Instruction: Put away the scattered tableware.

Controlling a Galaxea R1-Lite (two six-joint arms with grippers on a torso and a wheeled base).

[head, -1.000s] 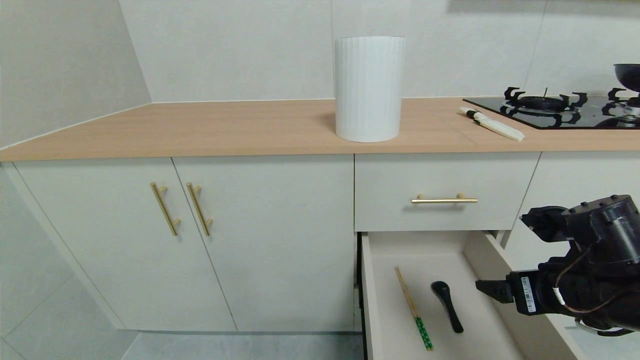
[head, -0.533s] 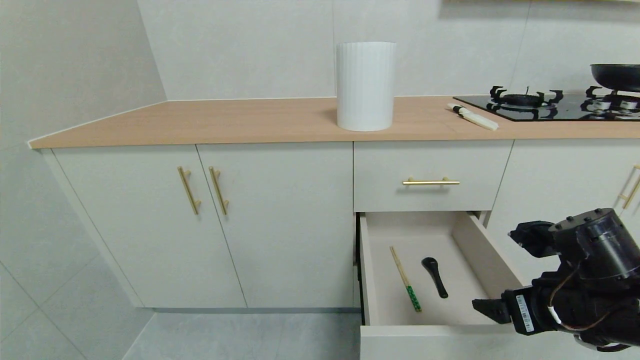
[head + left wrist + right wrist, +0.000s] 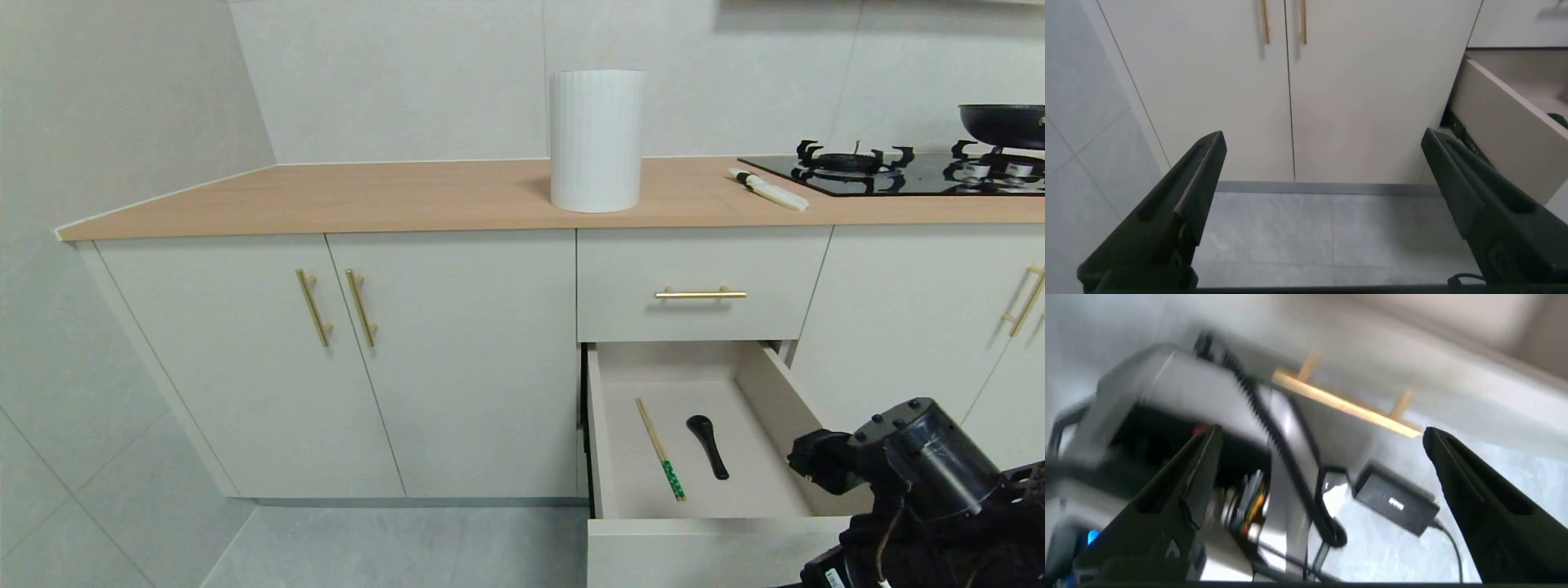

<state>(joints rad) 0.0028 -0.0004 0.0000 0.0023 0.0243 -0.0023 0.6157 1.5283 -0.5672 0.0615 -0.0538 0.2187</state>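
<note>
Looking at the lower drawer (image 3: 771, 404), pulled well out at five o'clock in the head view, right under a shut drawer (image 3: 700, 261). Spotting the chopsticks (image 3: 661, 451) flat on its floor. Spotting the black spoon (image 3: 708, 445) too, just beside them at their three o'clock, not touching, bowl toward the back.

Finding the knife (image 3: 767, 189) up on the countertop (image 3: 367, 196) at two o'clock, just beside the hob (image 3: 890, 173) and off at three o'clock of the white ribbed canister (image 3: 595, 140).

Checking the right gripper (image 3: 1315, 498) from its own wrist: spread wide, gripping nothing, facing a brass handle (image 3: 1347, 400). Same story for the left gripper (image 3: 1323, 212): spread wide, empty, hanging low in front of the cabinet doors (image 3: 1290, 82).

Reads as the gap between steps: two pieces stowed, nothing in hand.

Calls next, most likely, for one of two moves. Either going up to two o'clock for the knife and closing squarely across it, or pushing the drawer front home. Can't say which from here.

Worth watching the right arm (image 3: 922, 465) at four o'clock, close to the drawer's right wall. Needs clearance there before any push.
</note>
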